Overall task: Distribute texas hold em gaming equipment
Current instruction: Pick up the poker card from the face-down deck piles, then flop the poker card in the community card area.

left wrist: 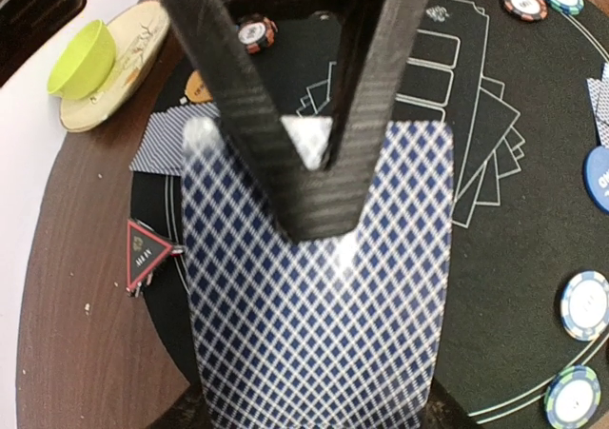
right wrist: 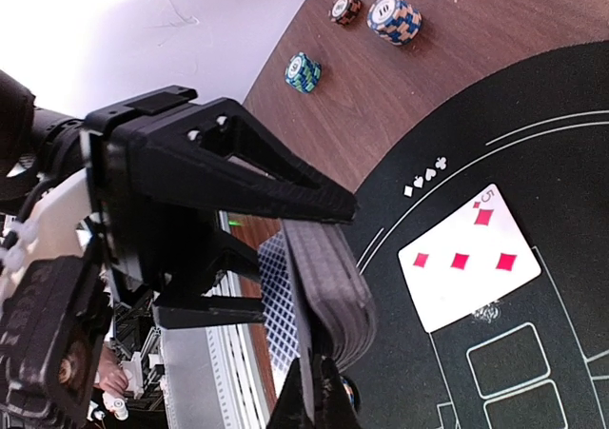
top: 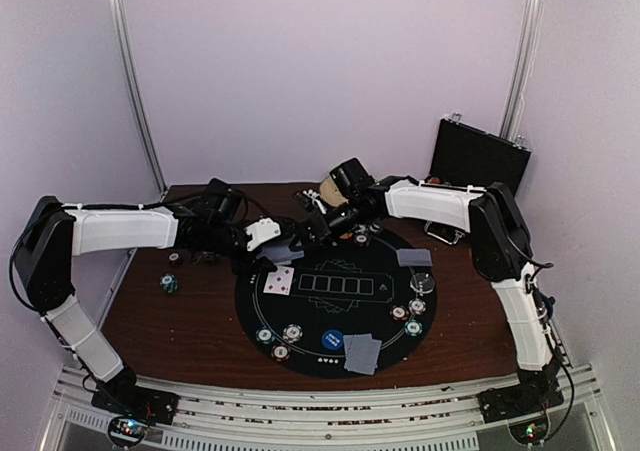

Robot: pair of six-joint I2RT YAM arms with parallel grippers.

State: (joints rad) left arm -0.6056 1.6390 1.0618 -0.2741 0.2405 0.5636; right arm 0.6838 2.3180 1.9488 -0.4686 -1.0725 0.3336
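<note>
Over the mat, left jaws grasp the deck lengthwise; right jaws are open around it.

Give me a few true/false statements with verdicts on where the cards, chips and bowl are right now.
1. The left gripper grips a deck of cards. True.
2. A face-up diamonds card lies on the black mat. True.
3. Every chip stack sits on the mat. False: several chip stacks stand on the wooden table beside it.
4. The green bowl sits on the mat. False: it rests on a plate on the wood, off the mat.
</note>
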